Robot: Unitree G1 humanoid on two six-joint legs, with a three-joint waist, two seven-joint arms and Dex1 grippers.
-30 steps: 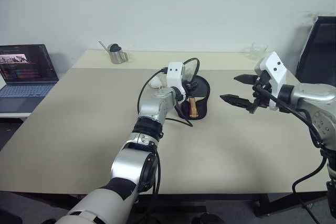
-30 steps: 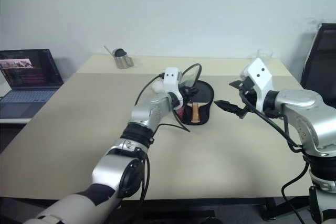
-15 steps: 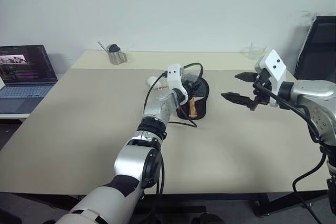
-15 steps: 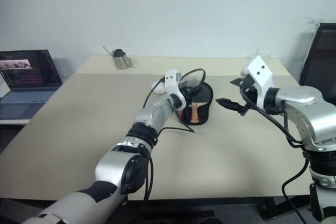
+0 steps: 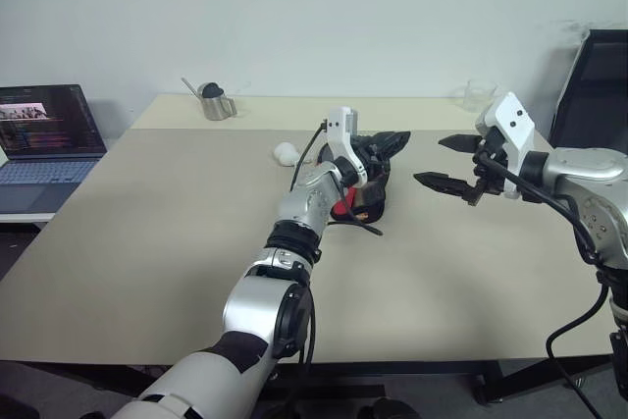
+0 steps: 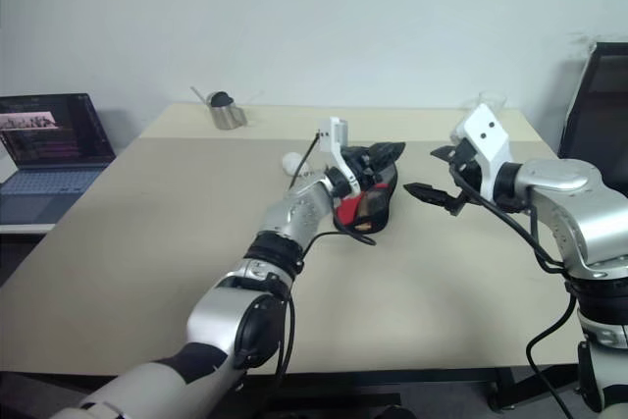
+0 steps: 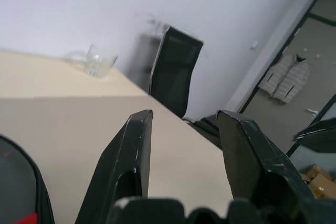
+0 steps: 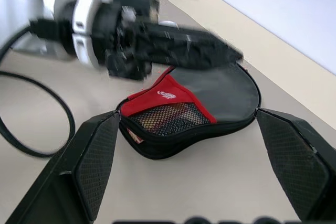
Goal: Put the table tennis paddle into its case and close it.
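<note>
The case lies in the middle of the table, its black flap down and its red part with the white logo facing up. The table tennis paddle is almost hidden inside; a bit of wood colour shows through the mesh pocket. My left gripper hovers well above the case's far side, pointing to the right; in the left wrist view its fingers stand apart with nothing between them. My right gripper hangs open to the right of the case, clear of it.
A small white ball sits left of the case. A metal cup and a glass stand at the table's far edge. A laptop is off to the left, and a black chair to the right.
The case's flap, open over the paddle handle before, now lies folded down with the red part up. My left gripper has risen and swung to the right. The right gripper has stayed put.
</note>
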